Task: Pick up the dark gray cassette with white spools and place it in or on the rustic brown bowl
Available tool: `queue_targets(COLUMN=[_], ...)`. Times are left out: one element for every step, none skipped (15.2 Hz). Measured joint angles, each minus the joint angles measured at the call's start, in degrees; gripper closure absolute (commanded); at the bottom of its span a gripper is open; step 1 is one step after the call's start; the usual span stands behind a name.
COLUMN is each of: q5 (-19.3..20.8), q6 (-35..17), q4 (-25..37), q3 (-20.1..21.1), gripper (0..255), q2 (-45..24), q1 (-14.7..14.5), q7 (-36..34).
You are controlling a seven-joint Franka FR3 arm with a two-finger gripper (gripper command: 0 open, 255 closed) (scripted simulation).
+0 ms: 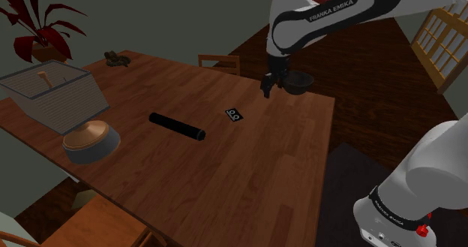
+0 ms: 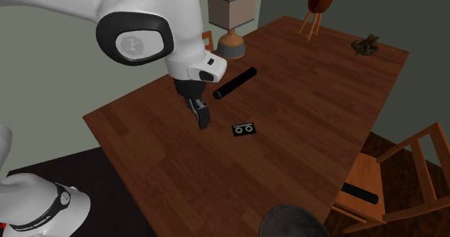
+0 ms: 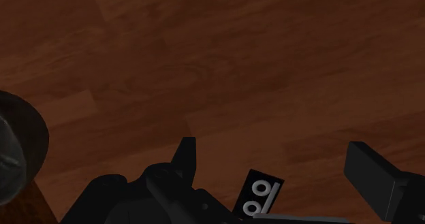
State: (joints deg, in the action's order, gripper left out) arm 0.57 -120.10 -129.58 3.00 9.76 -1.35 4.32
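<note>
The dark cassette [image 1: 232, 115] with two white spools lies flat near the middle of the wooden table [image 1: 247, 170]; it also shows as a cassette [image 2: 244, 129] in the second exterior view. My gripper [image 1: 268, 88] hangs open above the table, between the cassette and the dark bowl [image 1: 300, 81] at the table's edge, holding nothing. In the wrist view the cassette [image 3: 257, 194] lies on the wood between my spread fingers [image 3: 371, 171], low by the hand, apart from both. The bowl [image 3: 20, 148] sits off to one side there. The gripper [image 2: 203, 119] hovers just left of the cassette in the second exterior view, with the bowl [image 2: 292, 221] at the near edge.
A black cylinder [image 1: 176, 125] lies on the table beyond the cassette. A lamp [image 1: 56, 95] with a square shade stands at the shoulder view's left, and a small brown object [image 1: 115, 58] sits at a far corner. Wooden chairs [image 2: 404, 171] flank the table.
</note>
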Motion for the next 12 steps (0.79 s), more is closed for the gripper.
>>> queue_targets(q5=[0.1,0.3,0.5,0.7,0.9,1.2,1.4,1.6,1.8,2.1,2.3,2.5], q6=[-0.4,-1.6,-2.6,-3.2,-4.0,-4.3,-5.2,-5.6,-6.0,-6.3,-6.9,-7.1], q4=[1.5,3.0,3.8,5.3,6.9,8.5,9.8,11.3,13.0,15.0,16.4,17.9], q3=[0.2,0.5,0.5,0.4,0.4,0.5,0.6,0.6,0.6,0.6,0.7,0.6], gripper=[0,0,0,0,0,0,0,0,0,0,0,0], q2=[-2.1,-4.8,-6.9,-9.2,-11.7,-13.9,-16.3,-18.4,-20.6,-23.1,-25.3,-27.2], q1=[-0.1,-0.3,-0.3,-0.1,-0.2,-0.3,-0.4,-0.5,-0.6,-0.7,-0.9,-0.9], q7=[-0.3,-0.8,-0.9,-0.7,-0.8,-1.2,-1.5,-1.7,-1.7,-1.9,-2.3,-2.2])
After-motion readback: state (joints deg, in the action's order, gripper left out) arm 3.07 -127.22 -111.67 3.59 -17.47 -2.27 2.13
